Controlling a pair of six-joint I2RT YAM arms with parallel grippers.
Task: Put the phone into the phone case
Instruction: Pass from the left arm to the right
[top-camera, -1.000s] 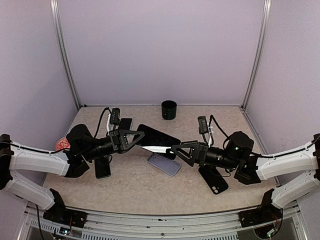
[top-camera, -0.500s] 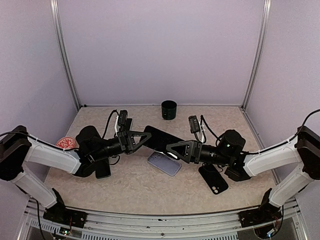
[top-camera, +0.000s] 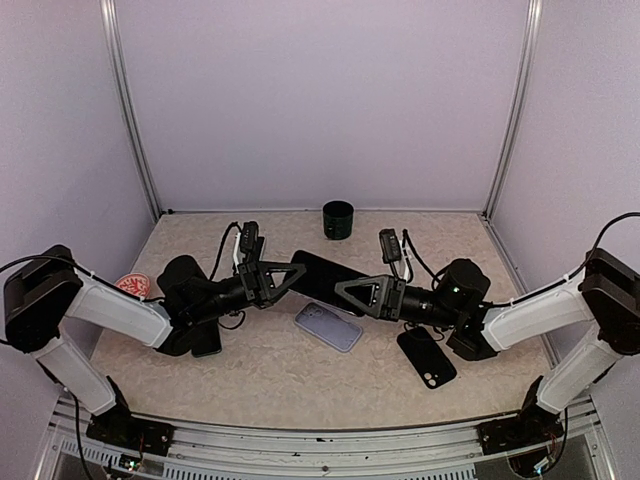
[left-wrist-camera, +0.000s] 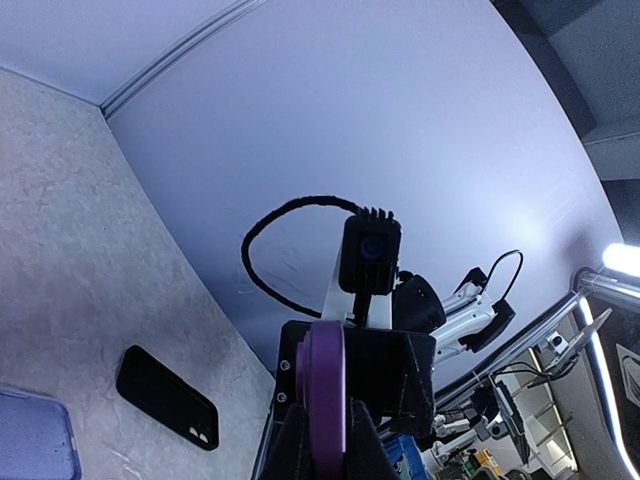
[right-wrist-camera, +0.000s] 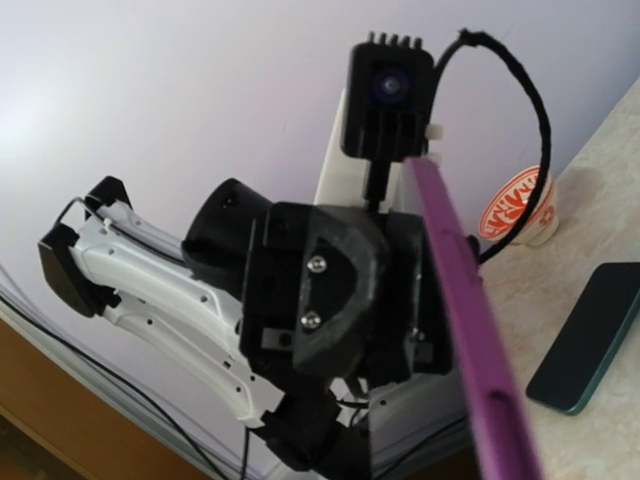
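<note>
Flanking lilac case (top-camera: 328, 327): black case (top-camera: 427, 358), perhaps second phone (top-camera: 207, 345).

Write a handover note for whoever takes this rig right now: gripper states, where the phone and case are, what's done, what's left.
Left gripper: shut on the phone, holding it in the air above the table.
Right gripper: at the phone's other end; the pictures do not show whether it grips.
Phone case: lilac, lying flat on the table just on the near side of the held phone, nothing in it.
Done: phone is off the table, between the two arms.
Left: bring the phone down onto the case and press it in.
</note>
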